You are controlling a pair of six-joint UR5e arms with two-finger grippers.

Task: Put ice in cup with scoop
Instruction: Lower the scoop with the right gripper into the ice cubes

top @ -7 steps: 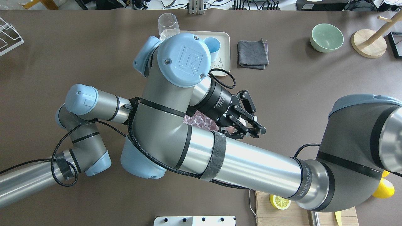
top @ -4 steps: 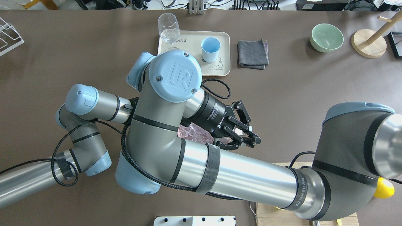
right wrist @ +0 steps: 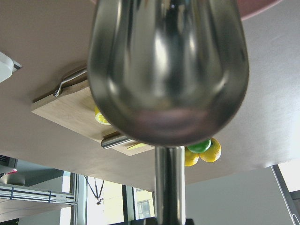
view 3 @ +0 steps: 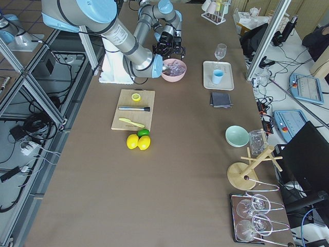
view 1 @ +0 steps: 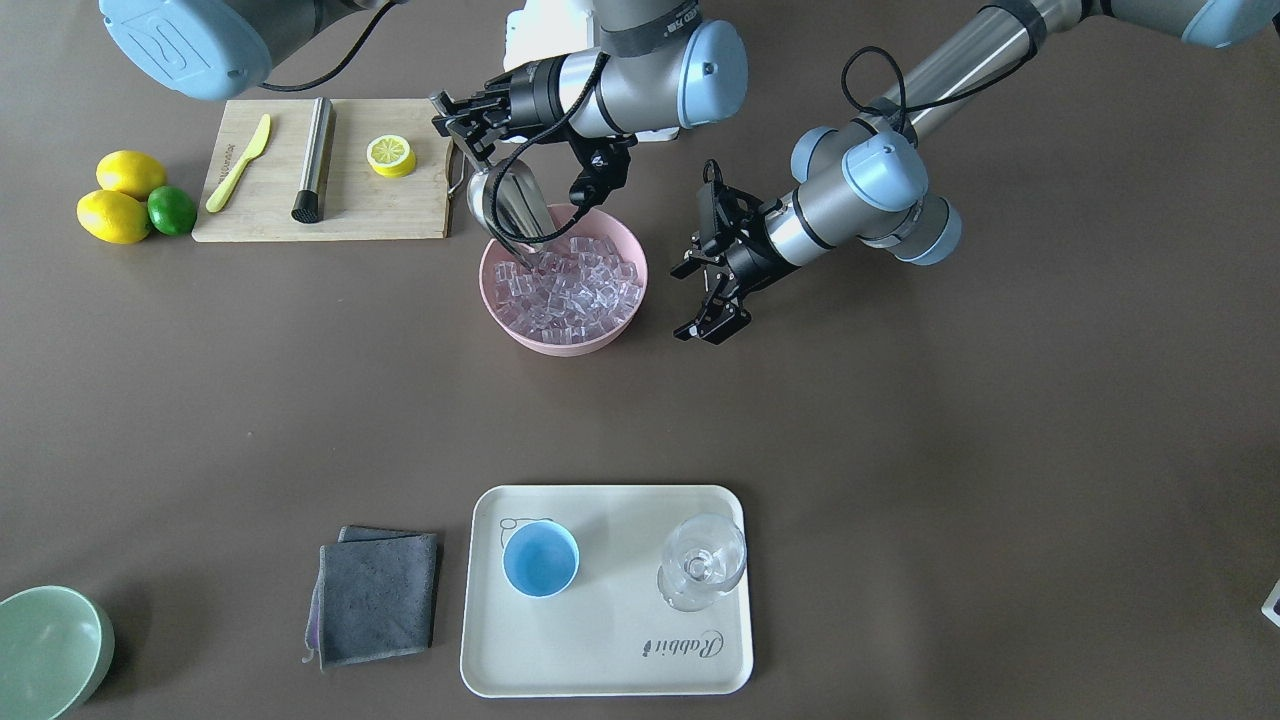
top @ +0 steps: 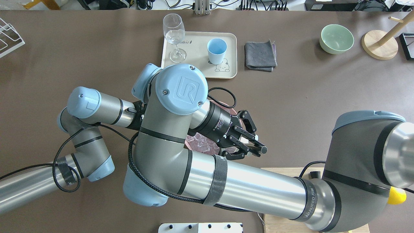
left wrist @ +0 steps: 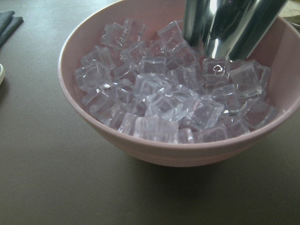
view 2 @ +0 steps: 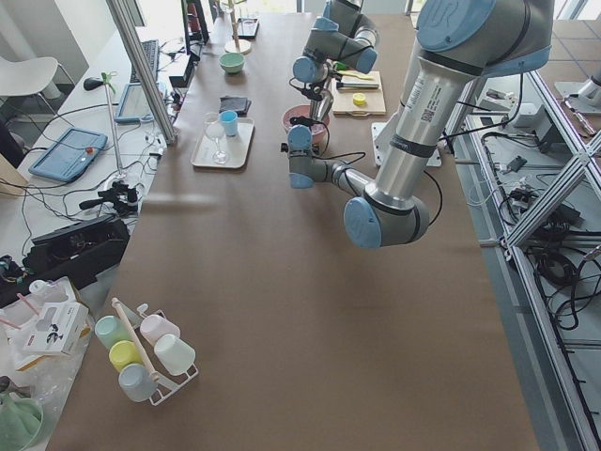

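Note:
The pink bowl (view 1: 527,340) holds the ice (view 1: 575,288), several clear cubes, shown close in the left wrist view (left wrist: 164,93). My right gripper (view 1: 468,128) is shut on the handle of the steel scoop (view 1: 507,205), which is tilted steeply with its tip in the ice at the bowl's near-robot side. The scoop fills the right wrist view (right wrist: 168,70). My left gripper (view 1: 700,300) is open and empty, just beside the bowl. The light-blue cup (view 1: 540,558) stands empty on the cream tray (view 1: 600,660), far from the bowl.
A clear stemmed glass (view 1: 702,570) stands on the tray beside the cup. A folded grey cloth (view 1: 375,595) and a pale green bowl (view 1: 45,650) lie beyond it. A cutting board (view 1: 400,215) with half a lemon, a knife and a steel cylinder sits by the pink bowl.
My right arm has drawn back toward the robot, uncovering the cup and the glass. Its gripper has moved with the scoop over the bowl's near edge.

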